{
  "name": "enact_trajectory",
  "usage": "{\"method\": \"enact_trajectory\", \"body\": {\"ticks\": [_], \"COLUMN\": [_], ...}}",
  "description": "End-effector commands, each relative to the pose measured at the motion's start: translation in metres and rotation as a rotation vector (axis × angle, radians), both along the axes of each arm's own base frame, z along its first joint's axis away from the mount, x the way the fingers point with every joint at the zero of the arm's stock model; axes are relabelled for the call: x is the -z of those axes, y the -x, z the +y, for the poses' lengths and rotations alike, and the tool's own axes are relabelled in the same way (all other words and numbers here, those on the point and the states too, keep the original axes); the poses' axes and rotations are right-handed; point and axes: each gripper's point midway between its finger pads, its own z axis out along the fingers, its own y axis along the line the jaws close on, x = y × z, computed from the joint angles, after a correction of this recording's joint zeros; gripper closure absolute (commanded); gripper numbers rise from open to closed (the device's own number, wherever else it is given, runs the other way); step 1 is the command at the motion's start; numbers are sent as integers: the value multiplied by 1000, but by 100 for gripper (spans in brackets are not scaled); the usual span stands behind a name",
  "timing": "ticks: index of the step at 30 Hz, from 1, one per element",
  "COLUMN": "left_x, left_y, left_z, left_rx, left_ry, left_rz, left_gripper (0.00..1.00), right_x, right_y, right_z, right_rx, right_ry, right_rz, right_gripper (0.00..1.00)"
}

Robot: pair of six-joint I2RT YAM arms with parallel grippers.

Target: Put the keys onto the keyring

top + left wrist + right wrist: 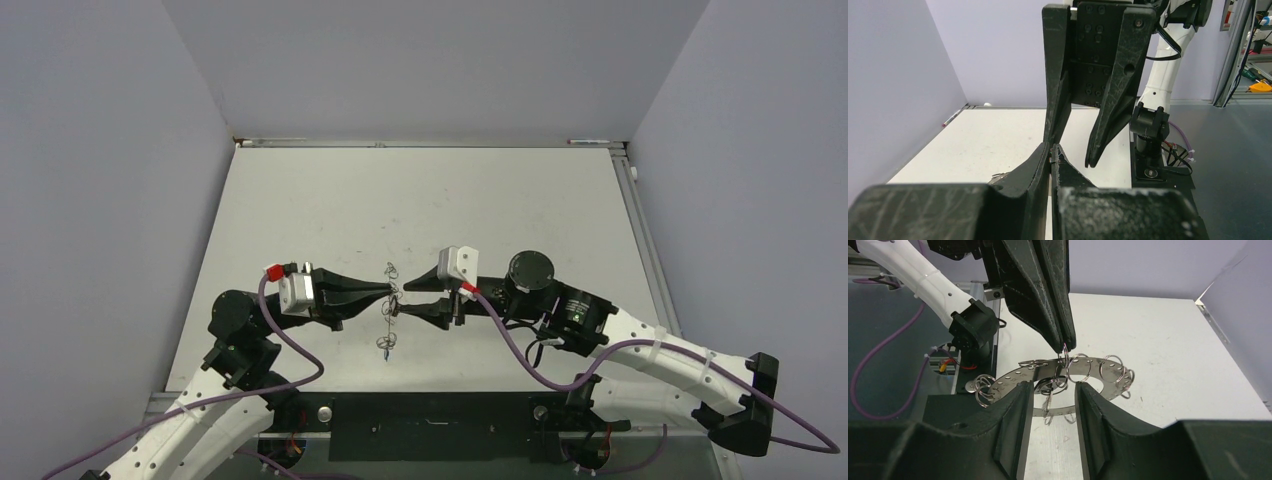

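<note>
The keyring (388, 318) hangs in the air between the arms, edge-on in the top view. In the right wrist view it is a flat grey band (1010, 378) rimmed with thin wire loops. My left gripper (385, 291) is shut on one wire loop at the ring's upper edge; its shut tips also show in the left wrist view (1050, 147). The small key (1049, 400), black head up, hangs at the ring's inner edge. My right gripper (1053, 385) is open with a finger on either side of the key, not touching it. I cannot tell whether the key is threaded on a loop.
The white table (450, 200) lies under the ring, walled at the back and both sides. The two arms meet tip to tip near the table's front middle. A black base plate (430, 412) lies along the near edge.
</note>
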Motion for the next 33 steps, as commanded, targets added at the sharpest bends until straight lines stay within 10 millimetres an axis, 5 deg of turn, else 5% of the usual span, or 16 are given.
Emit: {"method": "enact_trajectory", "body": {"ticks": [1, 33], "left_x": [-21, -22], "left_y": [3, 5], "left_z": [5, 5], "left_rx": [-9, -3], "left_ry": [50, 55], "left_rz": [-76, -77], "left_gripper": [100, 100], "right_x": [-47, -46], "right_y": [1, -1], "right_z": [-8, 17], "right_rx": [-13, -84], "right_ry": [-101, -122], "right_rz": [-104, -86], "right_gripper": [63, 79]}}
